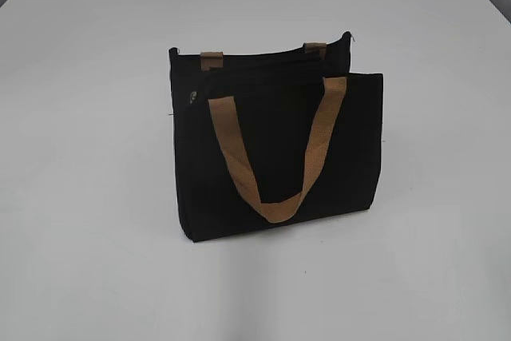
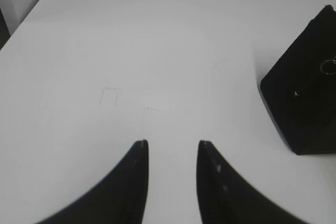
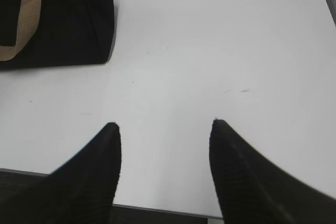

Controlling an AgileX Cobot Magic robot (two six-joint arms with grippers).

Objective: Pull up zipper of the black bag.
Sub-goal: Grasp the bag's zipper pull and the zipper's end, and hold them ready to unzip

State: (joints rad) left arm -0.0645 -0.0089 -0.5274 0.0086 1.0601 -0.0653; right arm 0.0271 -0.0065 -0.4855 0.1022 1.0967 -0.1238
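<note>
The black bag (image 1: 279, 157) stands upright in the middle of the white table, with a tan loop handle (image 1: 271, 161) hanging over its front pocket panel. The zipper (image 1: 263, 61) runs along its top edge; a small silvery pull (image 1: 192, 96) shows near the left end. The left wrist view shows the bag's end (image 2: 307, 95) at the right with a small metal ring (image 2: 329, 66). My left gripper (image 2: 172, 142) is open and empty, left of the bag. My right gripper (image 3: 164, 124) is open and empty, right of the bag's corner (image 3: 68, 19). Neither gripper shows in the exterior view.
The white table (image 1: 96, 261) spreads around the bag. Its near edge (image 3: 157, 211) lies just under my right gripper. The table's far left edge shows in the left wrist view (image 2: 31, 14).
</note>
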